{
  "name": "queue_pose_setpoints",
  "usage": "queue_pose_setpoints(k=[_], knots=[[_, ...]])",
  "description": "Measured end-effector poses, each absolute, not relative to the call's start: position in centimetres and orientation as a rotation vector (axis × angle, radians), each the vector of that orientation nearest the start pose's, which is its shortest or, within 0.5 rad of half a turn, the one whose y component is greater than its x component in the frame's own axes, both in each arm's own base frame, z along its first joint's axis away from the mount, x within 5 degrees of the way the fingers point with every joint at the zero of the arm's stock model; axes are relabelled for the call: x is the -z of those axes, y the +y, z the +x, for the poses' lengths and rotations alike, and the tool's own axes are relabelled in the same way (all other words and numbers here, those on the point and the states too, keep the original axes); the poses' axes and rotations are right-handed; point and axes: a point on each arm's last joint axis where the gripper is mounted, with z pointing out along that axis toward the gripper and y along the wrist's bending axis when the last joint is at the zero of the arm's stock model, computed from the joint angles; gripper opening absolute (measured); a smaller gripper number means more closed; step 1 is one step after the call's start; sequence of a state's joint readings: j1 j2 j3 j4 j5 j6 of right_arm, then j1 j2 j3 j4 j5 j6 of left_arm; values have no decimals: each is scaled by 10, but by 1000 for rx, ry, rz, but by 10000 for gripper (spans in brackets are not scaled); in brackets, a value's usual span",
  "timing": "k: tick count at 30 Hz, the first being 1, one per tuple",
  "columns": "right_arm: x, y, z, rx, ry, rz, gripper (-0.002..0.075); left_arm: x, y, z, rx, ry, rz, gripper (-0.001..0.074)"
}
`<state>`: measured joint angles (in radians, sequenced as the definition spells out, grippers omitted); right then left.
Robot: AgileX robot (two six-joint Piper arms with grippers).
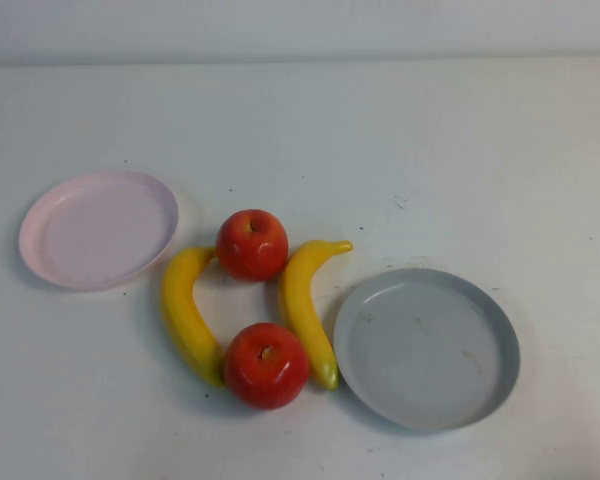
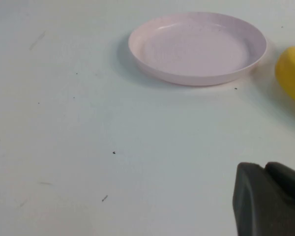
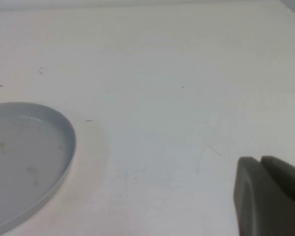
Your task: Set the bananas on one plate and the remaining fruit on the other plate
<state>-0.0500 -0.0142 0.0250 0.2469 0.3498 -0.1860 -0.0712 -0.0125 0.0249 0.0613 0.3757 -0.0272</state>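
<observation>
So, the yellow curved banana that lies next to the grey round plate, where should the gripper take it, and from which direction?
Probably at the middle of the glossy yellow curved banana, from above, jaws across its narrow width. It lies flat between the two red apples and the grey round plate, so the ends are crowded. The left gripper, shut over the white table, is nearer than the shut right gripper.

Bananas [image 1: 245, 315] and apples [image 1: 259, 305] lie between left plate [image 1: 55, 255] and right plate [image 1: 480, 385].

We count two glossy yellow curved bananas [image 1: 188, 315] [image 1: 308, 305], two shiny round red apples [image 1: 252, 244] [image 1: 266, 365], one round pale pink plate [image 1: 98, 229] and one round grey plate [image 1: 427, 348].
</observation>
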Motion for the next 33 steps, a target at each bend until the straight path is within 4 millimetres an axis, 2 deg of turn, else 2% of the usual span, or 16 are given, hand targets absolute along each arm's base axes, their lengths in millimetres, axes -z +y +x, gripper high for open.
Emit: queue_pose_setpoints(k=[25, 33], knots=[[-175, 5, 53, -74, 1834, 30, -18, -172, -2, 52, 15, 1868, 74, 1], [-175, 5, 53, -74, 1834, 30, -18, -177, -6, 54, 173, 1816, -53, 1]])
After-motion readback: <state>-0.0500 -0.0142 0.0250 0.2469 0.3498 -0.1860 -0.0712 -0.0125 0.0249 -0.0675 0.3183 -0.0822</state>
